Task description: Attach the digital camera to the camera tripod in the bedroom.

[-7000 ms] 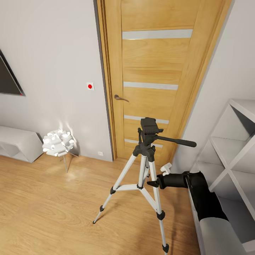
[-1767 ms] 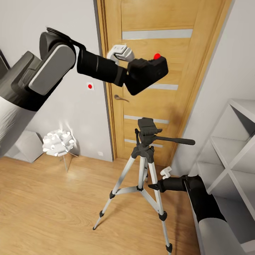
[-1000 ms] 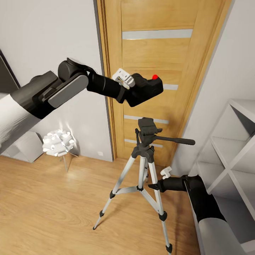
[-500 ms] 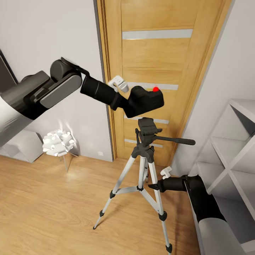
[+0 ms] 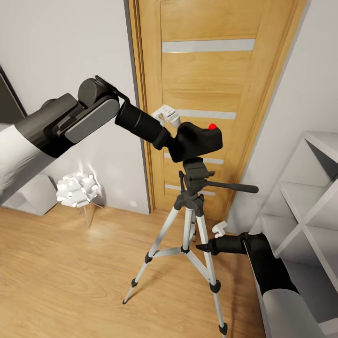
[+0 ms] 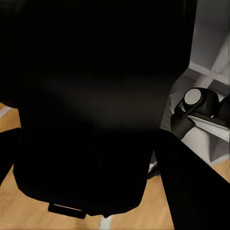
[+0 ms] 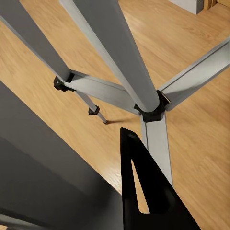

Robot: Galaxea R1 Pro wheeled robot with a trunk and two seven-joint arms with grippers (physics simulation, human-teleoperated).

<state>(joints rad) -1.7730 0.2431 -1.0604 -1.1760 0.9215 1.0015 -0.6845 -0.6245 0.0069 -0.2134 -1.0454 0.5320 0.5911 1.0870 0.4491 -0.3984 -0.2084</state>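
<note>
From my head view, my left tool (image 5: 172, 141) is clamped on the camera (image 5: 199, 142) and holds it right on top of the tripod (image 5: 193, 206) head; the camera's underside looks to be touching the head plate, though I cannot tell if it is seated. The red dot on the camera faces up and toward the door (image 5: 209, 94). My left arm reaches in from the left, across the grey wall and the door frame.

The tripod stands on the wood floor (image 5: 70, 277) in front of the door, legs spread, its pan bar (image 5: 232, 188) sticking out to the right.

In the left wrist view the camera (image 6: 91, 110) is a dark mass close to the lens, with a bit of my right arm (image 6: 201, 103) and the white shelf (image 6: 211, 43) seen past it.

My right tool (image 5: 203, 246) sits low, just beside the tripod's right-hand leg, in front of the shelf (image 5: 305, 202). In the right wrist view one black finger (image 7: 143, 191) shows near the leg brace hub (image 7: 152, 112), right against the tripod's right-hand leg; I cannot tell whether this tool is open or closed.

A white flower-like lamp (image 5: 76, 188) stands on the floor by the wall at left.
</note>
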